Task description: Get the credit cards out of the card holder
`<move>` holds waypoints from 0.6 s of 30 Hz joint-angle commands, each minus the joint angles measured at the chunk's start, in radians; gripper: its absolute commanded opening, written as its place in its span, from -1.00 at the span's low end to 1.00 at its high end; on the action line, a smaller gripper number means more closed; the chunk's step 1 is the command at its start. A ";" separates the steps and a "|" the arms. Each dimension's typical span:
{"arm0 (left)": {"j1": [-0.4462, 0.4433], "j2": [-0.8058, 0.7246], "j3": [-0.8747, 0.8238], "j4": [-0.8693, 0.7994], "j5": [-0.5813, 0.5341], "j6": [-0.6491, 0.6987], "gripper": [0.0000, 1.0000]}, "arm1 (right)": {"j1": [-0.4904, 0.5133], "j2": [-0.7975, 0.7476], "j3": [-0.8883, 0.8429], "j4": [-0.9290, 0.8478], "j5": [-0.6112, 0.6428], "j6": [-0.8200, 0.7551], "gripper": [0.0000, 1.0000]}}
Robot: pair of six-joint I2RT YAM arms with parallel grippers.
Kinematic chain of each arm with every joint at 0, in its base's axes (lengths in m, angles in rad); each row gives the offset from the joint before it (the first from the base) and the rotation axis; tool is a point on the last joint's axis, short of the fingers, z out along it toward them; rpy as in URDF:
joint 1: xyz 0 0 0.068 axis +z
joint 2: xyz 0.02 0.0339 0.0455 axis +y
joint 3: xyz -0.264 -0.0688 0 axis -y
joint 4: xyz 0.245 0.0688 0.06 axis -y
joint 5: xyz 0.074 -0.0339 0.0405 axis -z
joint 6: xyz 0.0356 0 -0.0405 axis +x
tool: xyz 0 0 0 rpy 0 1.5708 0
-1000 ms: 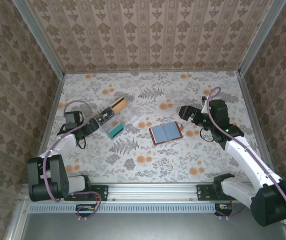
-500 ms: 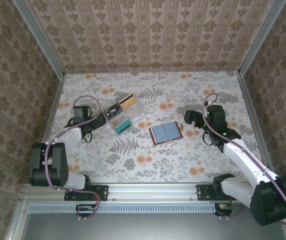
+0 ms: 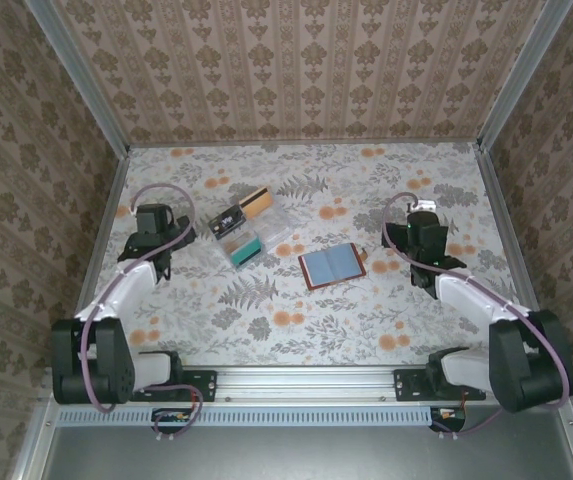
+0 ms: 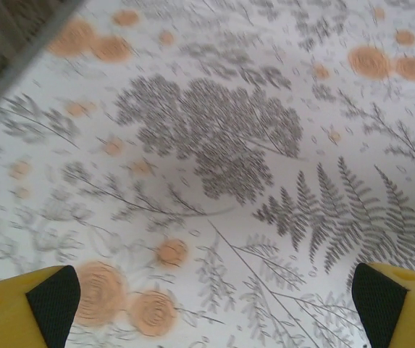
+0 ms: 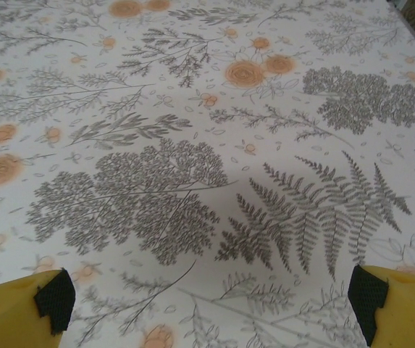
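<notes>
**tim_k:** The left gripper had its fingers spread wide, with nothing between the pads but flowery tablecloth. It hung close to the left rail, so that side was tight. Toward the middle the clear tray and the cards lay close by.

**jo_b:** Same deal with the right gripper: fingers apart and empty, over open cloth. The right rail was a fair way off behind it.

**tim_k:** And the wallet?

**jo_b:** It lay opened flat near the middle, blue-grey inside facing up. All four edges were free, and it sat apart from both grippers. The cards weren't in it. The black card and orange card were at the far end of the clear tray, and the teal card at the near end. I couldn't tell if they lay flat or propped. There was a strip of bare cloth between tray and wallet.
</notes>
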 commanded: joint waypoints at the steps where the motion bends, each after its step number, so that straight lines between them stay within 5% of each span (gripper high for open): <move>1: 0.030 -0.025 -0.076 0.079 -0.093 0.124 1.00 | -0.018 0.054 -0.009 0.190 0.031 -0.079 1.00; 15: 0.067 0.191 -0.343 0.948 0.097 0.303 1.00 | -0.143 0.275 -0.182 0.743 -0.207 -0.112 1.00; 18: 0.050 0.257 -0.371 1.062 0.120 0.334 1.00 | -0.149 0.267 -0.166 0.691 -0.226 -0.109 1.00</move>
